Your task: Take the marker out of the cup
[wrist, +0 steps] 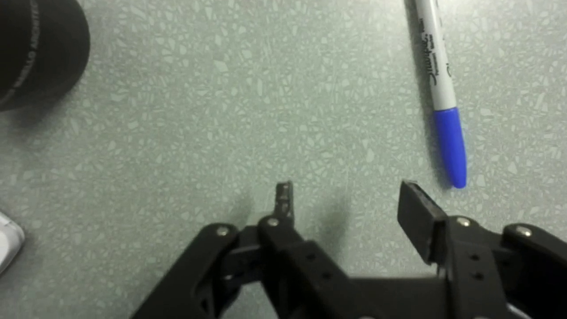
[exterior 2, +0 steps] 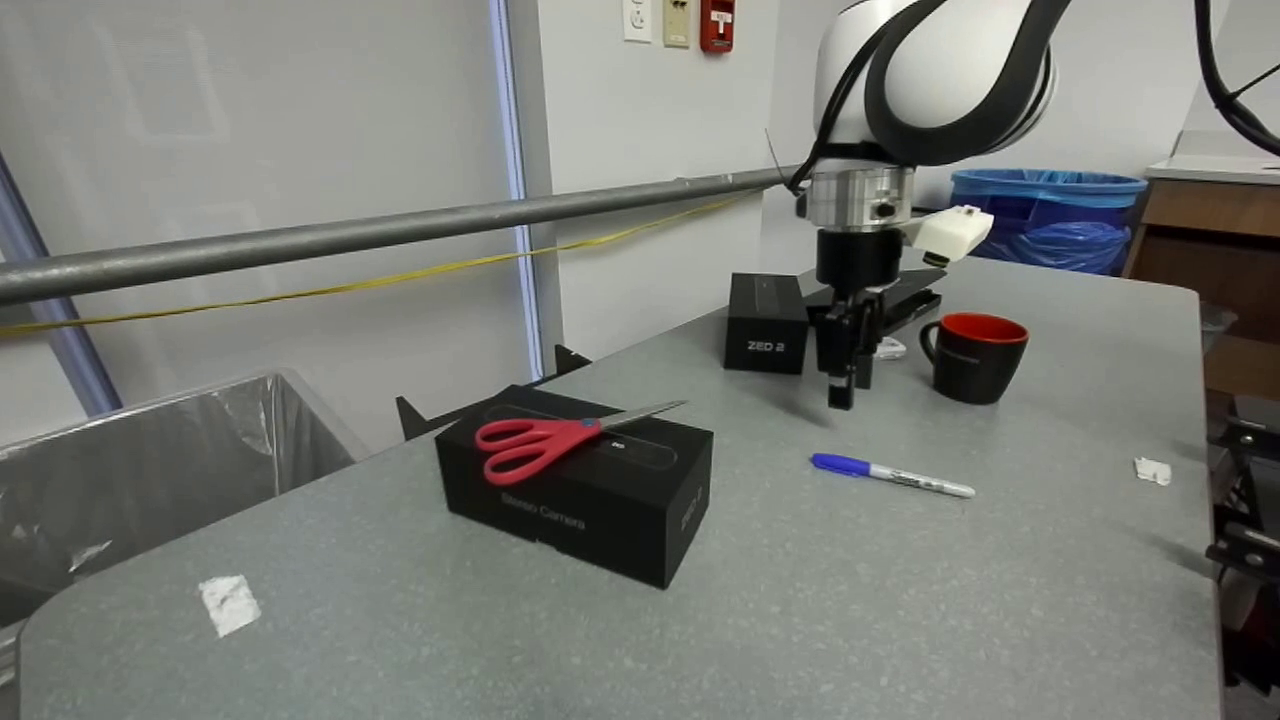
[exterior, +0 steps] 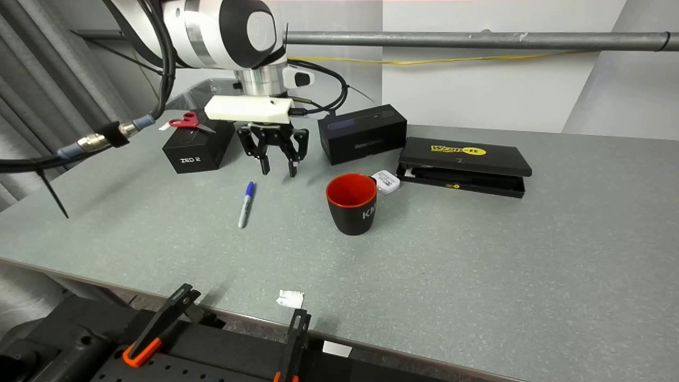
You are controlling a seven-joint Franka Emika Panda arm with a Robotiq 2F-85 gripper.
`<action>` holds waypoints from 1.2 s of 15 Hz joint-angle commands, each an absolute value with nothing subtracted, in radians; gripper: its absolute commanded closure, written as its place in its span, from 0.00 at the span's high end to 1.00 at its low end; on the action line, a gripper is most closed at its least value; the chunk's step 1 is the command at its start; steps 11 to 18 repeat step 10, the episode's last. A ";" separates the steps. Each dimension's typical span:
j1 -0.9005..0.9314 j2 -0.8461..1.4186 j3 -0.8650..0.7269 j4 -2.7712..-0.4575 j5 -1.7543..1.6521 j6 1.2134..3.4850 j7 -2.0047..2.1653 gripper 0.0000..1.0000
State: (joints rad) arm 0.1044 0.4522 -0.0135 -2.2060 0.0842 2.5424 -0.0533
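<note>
Jaws: the gripper (exterior: 279, 168) hangs above the table (exterior: 504, 276), released, its tips well apart; in an exterior view one of the fingers (exterior 2: 841, 393) masks the other.
Marker (exterior: 245, 206): lying on the table outside the cup (exterior: 353, 218), blue cap toward the edge along the rail (exterior: 451, 38), white end toward the opposite edge; the wrist view cuts that end off.
Cup: upright, black outside, red within; lettering curves out of sight, and the wrist view catches just part of its side.
White case (exterior 2: 889, 349): near the cup, toward the rail-side edge, partly behind the gripper in an exterior view.
Lidded case (exterior: 464, 165): by the rail-side edge, lid ajar, contents too dark to make out.
Scissors (exterior 2: 545, 438): atop a black box (exterior 2: 580, 490), toward the table's rounded corner.
Second box (exterior: 363, 132): by the rail-side edge, side lettering faint.
White scrap (exterior: 290, 298): near the opposite edge; what it is, I cannot tell.
</note>
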 commanded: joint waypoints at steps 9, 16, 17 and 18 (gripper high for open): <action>0.078 0.461 0.014 -2.192 0.063 2.531 -0.038 1.00; 0.078 0.461 0.014 -2.192 0.063 2.531 -0.038 1.00; 0.078 0.461 0.014 -2.192 0.063 2.531 -0.038 1.00; 0.078 0.461 0.014 -2.192 0.063 2.531 -0.038 1.00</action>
